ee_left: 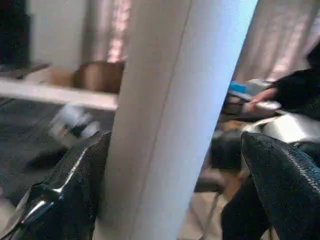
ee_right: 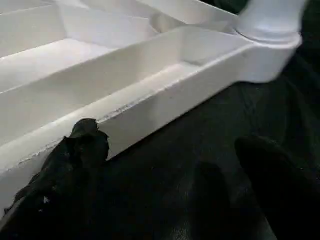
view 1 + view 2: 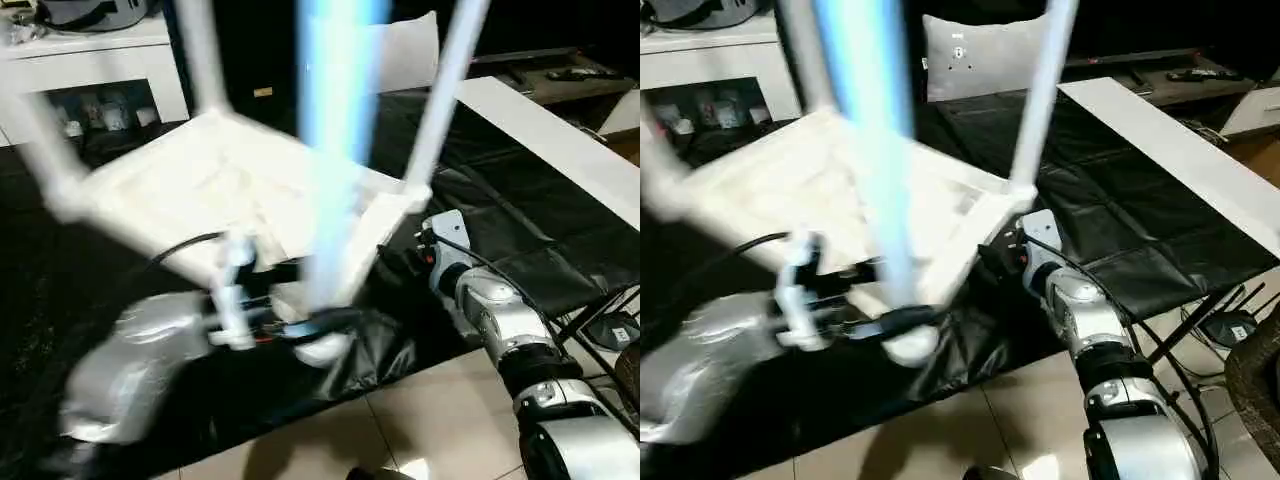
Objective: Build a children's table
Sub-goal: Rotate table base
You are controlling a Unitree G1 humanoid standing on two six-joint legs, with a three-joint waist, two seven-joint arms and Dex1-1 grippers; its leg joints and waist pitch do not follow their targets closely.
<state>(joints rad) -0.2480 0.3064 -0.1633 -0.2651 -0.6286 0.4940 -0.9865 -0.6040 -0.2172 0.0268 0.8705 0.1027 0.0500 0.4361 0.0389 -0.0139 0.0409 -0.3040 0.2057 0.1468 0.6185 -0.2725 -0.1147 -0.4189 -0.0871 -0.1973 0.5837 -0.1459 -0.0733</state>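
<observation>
- Left gripper (image 1: 172,165): fingers spread on either side of a white table leg (image 1: 175,115). One pad (image 1: 75,175) touches or nearly touches it; the other pad (image 1: 285,185) stands off with a gap. Not clamped.
- In the head views that leg (image 3: 335,150) is the nearest one, upright and blurred with a bluish cast. Its base sits at the table's near corner, right by the left gripper (image 3: 300,325).
- Left forearm (image 3: 130,375) comes in low from the left, with a black cable looping over it.
- Right gripper (image 2: 170,175): fingers apart, nothing between them, just the black sheet (image 2: 210,135). One finger (image 2: 75,165) lies against the tabletop's side rim; contact is probable, but the view is too dim to confirm.
- Right forearm (image 3: 500,320) reaches in from the right toward the table's right corner.
- Children's table (image 3: 220,190): upside down on the black sheet on the work table, ribbed underside up and tilted in the frame.
- Right-corner leg (image 3: 445,90) is seated upright in its socket (image 2: 267,27). Two more legs stand at the far corner (image 3: 200,50) and the left corner (image 3: 40,150).
- Behind: white cabinet (image 3: 90,60) far left, long white board (image 3: 560,140) to the right, grey cushion (image 3: 980,55) at the back.
- Left wrist view background: a person's hand (image 1: 260,97) with a dark sleeve.
</observation>
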